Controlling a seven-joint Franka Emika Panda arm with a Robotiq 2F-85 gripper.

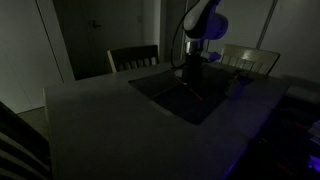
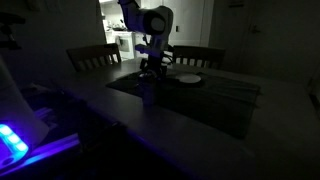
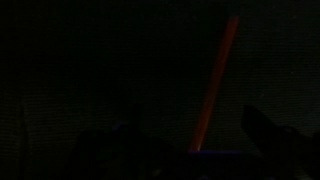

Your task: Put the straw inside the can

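Slanting up between tips of the spread tool [image 3: 188,125], the straw [image 3: 216,80].

the arm [image 1: 203,20] shows pale in the gloom in both exterior views, its upper joints folded over so that the wrist [image 1: 191,48] points straight down. the pincer [image 1: 190,72] hangs low beneath it, dark and hard to make out. in the wrist view its fingers [image 3: 265,135] are only dim shapes along the bottom edge, standing well apart, jaws spread wide.
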